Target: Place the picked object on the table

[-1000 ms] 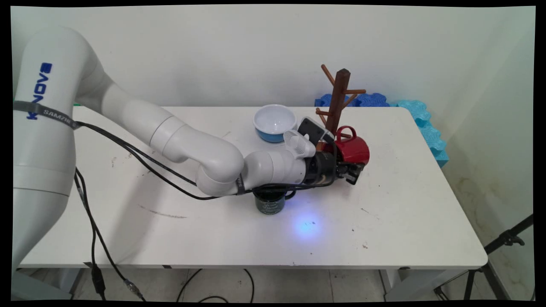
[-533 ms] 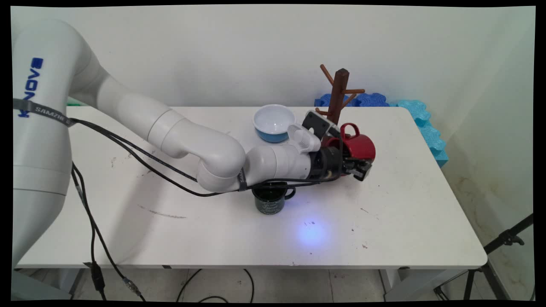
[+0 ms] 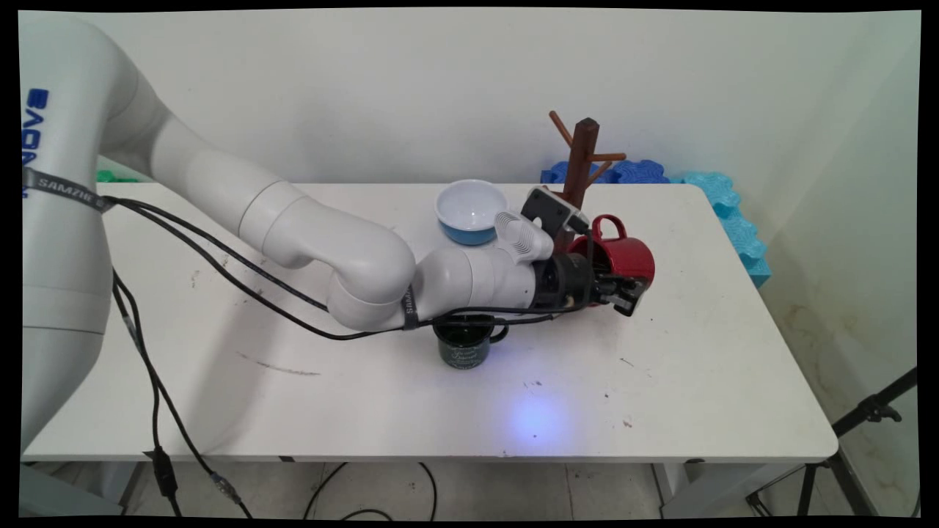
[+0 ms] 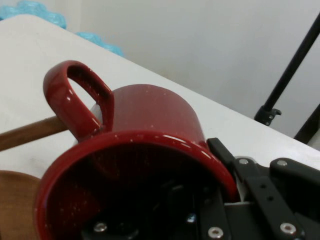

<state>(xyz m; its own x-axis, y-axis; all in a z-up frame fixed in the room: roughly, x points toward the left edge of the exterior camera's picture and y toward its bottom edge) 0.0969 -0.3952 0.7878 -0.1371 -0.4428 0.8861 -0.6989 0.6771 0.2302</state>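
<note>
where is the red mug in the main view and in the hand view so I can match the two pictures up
Main view: the red mug lies tipped right of centre, beside the mug tree, on the pincer.
Hand view: the mug fills the centre, mouth toward the camera, handle up.
Shared landmark: the mug's looped handle.

A red mug [image 3: 620,258] [image 4: 150,145] is held on its side above the table, clamped at its rim between the fingers of the black gripper [image 3: 623,290], one finger reaching inside the mouth and the other pressed on the outer wall. Its glossy enamel is flecked with small pale specks. The mouth is turned toward the arm, the base toward the table's right end, and the looped handle is pointed upward. It is kept just beside the lower pegs of a brown wooden mug tree [image 3: 579,172].
</note>
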